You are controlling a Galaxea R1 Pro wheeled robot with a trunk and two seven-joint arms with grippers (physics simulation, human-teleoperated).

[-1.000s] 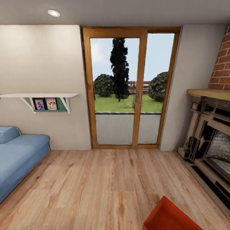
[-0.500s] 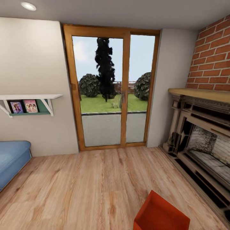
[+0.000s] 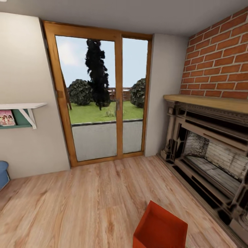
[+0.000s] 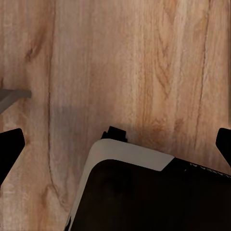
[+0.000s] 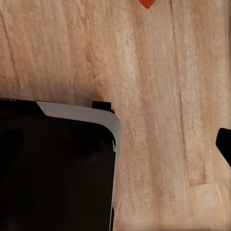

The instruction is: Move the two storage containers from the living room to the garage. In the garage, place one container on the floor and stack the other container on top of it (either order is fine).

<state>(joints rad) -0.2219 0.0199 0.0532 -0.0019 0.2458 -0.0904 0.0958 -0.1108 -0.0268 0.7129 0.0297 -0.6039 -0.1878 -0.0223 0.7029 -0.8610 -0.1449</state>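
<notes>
One orange-red storage container (image 3: 160, 228) stands on the light wood floor of the living room, at the bottom edge of the head view; its lower part is cut off. In the right wrist view an orange corner (image 5: 146, 3) of a container peeks in at the edge. My left gripper (image 4: 115, 149) hangs open over the planks, with a dark fingertip (image 4: 10, 144) at each side of that view and nothing between them. My right gripper (image 5: 115, 147) is also spread open, with one fingertip (image 5: 224, 143) showing at the edge.
A wood-framed glass door (image 3: 103, 96) is straight ahead. The red brick fireplace (image 3: 210, 151) runs along the right. A white wall shelf (image 3: 20, 110) and a blue sofa corner (image 3: 2, 174) sit at the left. My black-and-white base (image 4: 144, 192) is below both wrists.
The whole head view has swung to the right: door, shelf and sofa slid left and more fireplace shows. The container now sits further left and shows more fully.
</notes>
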